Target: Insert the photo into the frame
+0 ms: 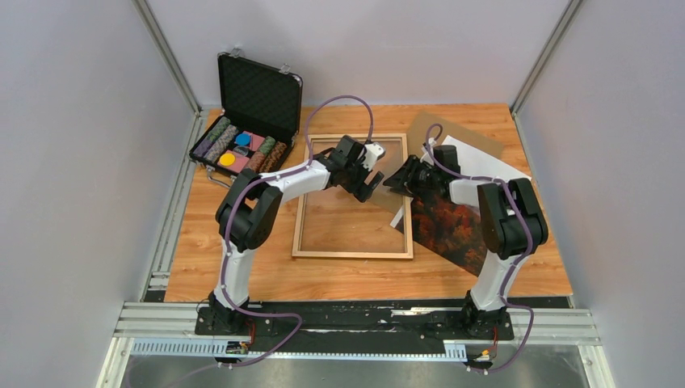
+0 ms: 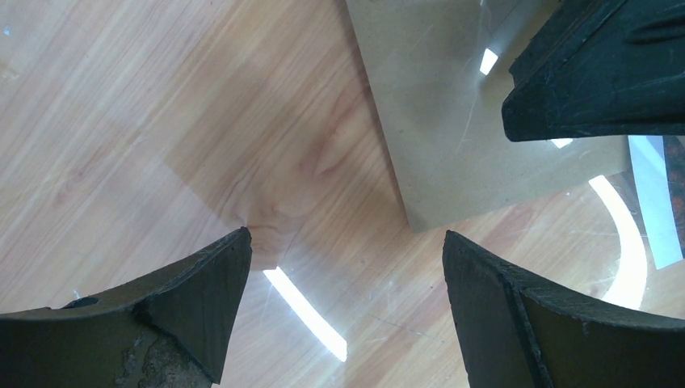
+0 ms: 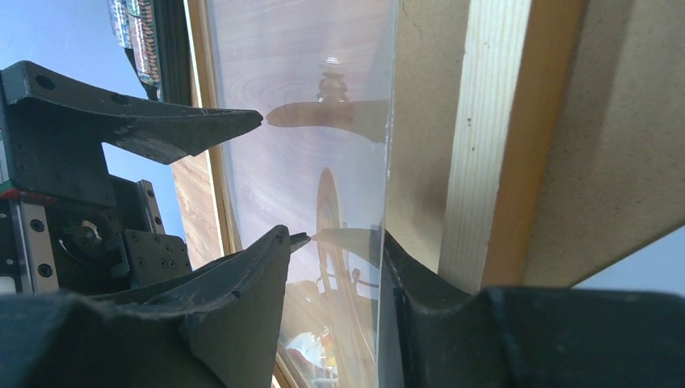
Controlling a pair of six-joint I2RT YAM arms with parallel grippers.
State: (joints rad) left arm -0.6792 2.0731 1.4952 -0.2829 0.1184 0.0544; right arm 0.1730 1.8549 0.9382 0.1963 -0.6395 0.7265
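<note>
Thin light-brown wooden picture frame [image 1: 353, 254] lies flat mid-table. Large white-bordered print of orange-red autumn trees [image 1: 443, 230] lies face up just right of it, partly beneath the right arm, outside the frame. Left gripper [image 2: 343, 242] spread wide over clear tinted sheet [image 3: 307, 73]; right gripper [image 1: 397, 181] half-parted astride that sheet's edge, one finger touching, actual pinch cannot be told.

2 white-and-black arms [image 1: 284, 179], purple cables [image 1: 347, 99]

A: The clear thin sheet [image 3: 323, 97] is looking smooth and glossy.
B: Yes, and the flat brown backing board [image 2: 436, 121] is looking matt, fibrous.
A: The black fingers [image 2: 186, 307] of the left gripper [image 2: 346, 242] are showing rough, scuffed plastic.
</note>
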